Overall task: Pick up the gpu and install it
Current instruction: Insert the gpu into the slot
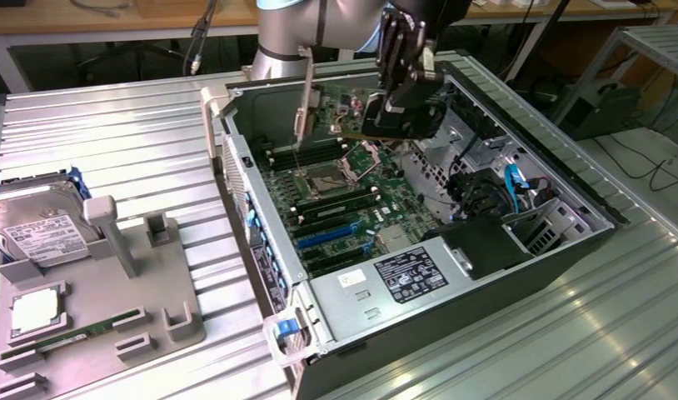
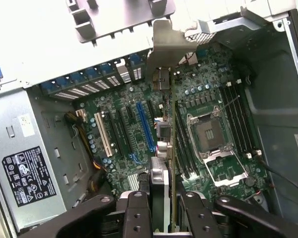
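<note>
Gripper (image 1: 397, 104) is clamped on the gpu (image 1: 306, 96); in the wrist view the card (image 2: 172, 129) is seen edge-on, pinched between the black fingers (image 2: 136, 213). The gpu is held inside the open top of the PC case (image 1: 561, 192), above the motherboard (image 1: 351, 208) and not seated in a slot. Its silver bracket (image 2: 165, 44) is turned toward the rear wall of the case. The card's edge is lined up between the blue slot (image 2: 145, 126) and the CPU socket (image 2: 208, 131). The power supply (image 1: 411, 275) is mounted at the near end of the case. A hard drive (image 1: 39, 233) and a green memory stick (image 1: 83, 333) are left on the grey fixture (image 1: 128, 283), on the exterior view's left.
</note>
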